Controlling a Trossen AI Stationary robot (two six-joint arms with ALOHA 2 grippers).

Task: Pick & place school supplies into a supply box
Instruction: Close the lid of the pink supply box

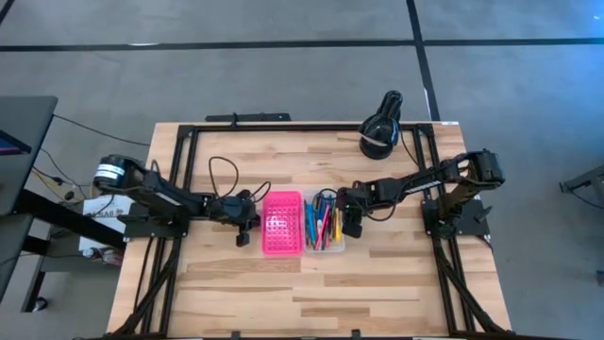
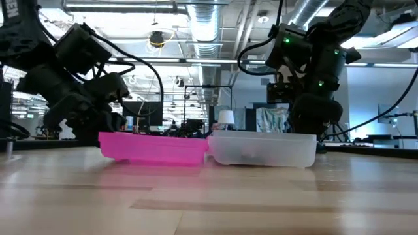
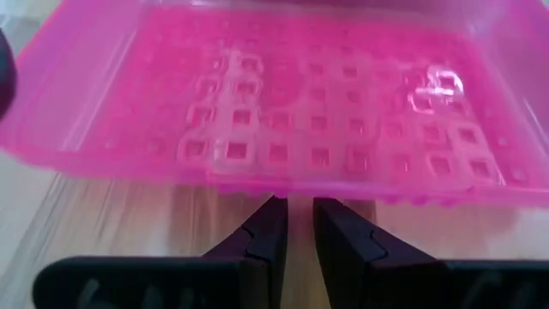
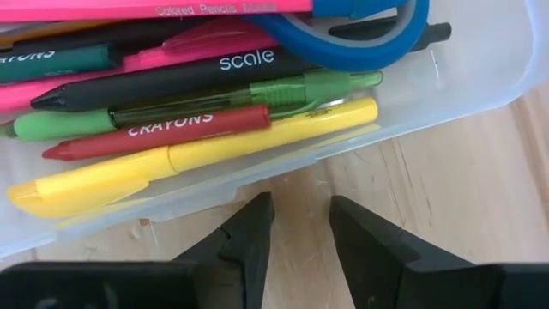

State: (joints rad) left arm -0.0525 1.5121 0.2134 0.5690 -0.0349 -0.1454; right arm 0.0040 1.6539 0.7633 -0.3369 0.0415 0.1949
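Since the box (image 1: 304, 223) lies open flat in the middle of the bench (image 1: 311, 293), pink lid (image 1: 282, 223) toward the left arm and clear base (image 1: 324, 225) toward the right, the supplies (image 1: 324, 221) already sit in the base, with none seen loose on the bench.

Thin moulded plastic like this is probably light, a little springy and slick; the lid likely slides or flexes if pushed off-centre. Its long free edge, opposite the hinge, looks the sensible place to hold or lift it. Pens and crayons are stiff, light and apt to roll.

At that free edge, the left hand (image 3: 293, 225) sits low, fingers nearly together with a narrow gap, gripping nothing. By the base's outer wall, the right hand (image 4: 302, 221) has its fingers apart and empty.

Readable in the right wrist view: "CRAYONS" on a red crayon (image 4: 163, 131) and a green one (image 4: 58, 62), "scale" on a black pen (image 4: 171, 79), "Colored Pencils" on a pink stick (image 4: 154, 8). Blue scissors (image 4: 352, 36) lie on top.
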